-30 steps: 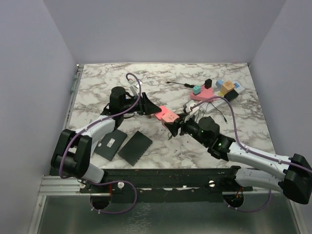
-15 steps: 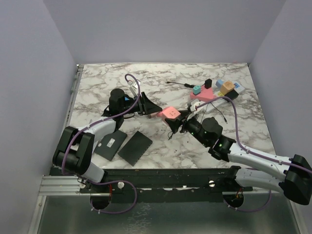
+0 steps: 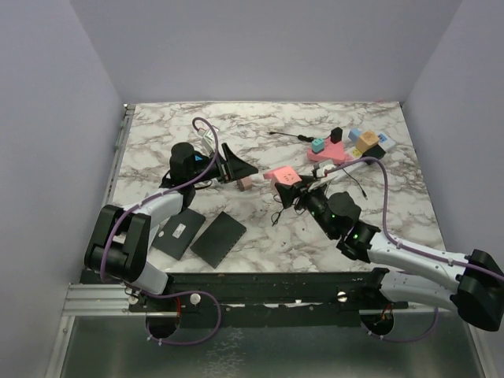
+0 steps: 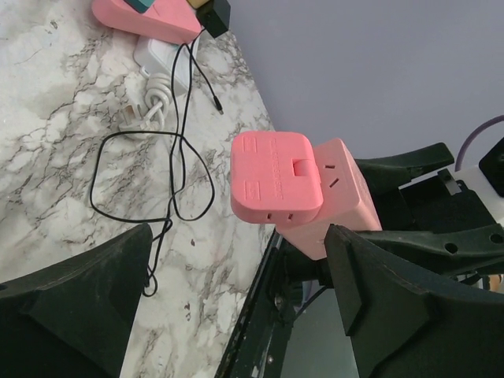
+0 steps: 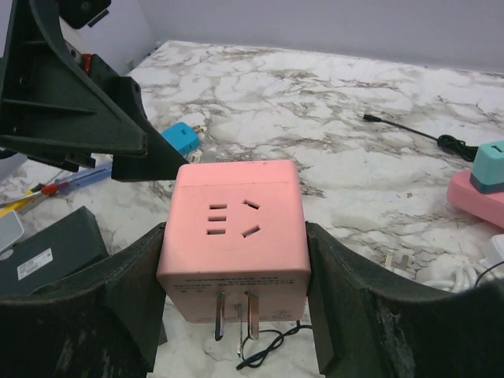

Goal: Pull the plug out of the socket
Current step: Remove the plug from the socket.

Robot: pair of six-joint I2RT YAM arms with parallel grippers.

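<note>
Squarely, right jaws clamp the pink plug (image 5: 232, 228).

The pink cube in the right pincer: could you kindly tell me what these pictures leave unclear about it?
- Top view: the pink cube's prongs are hidden under its body and the right pincer.
- Right wrist view: its sides are covered by the fingers.
- Left wrist view: its lower corner sits behind the left pincer's finger.

- We see a white marble-patterned table (image 3: 260, 126) with grey veins, evenly lit.
- Plain pale lavender walls (image 3: 268, 47) enclose it at the back and both sides.
- A metal rail (image 3: 87, 298) runs along its near edge.
</note>
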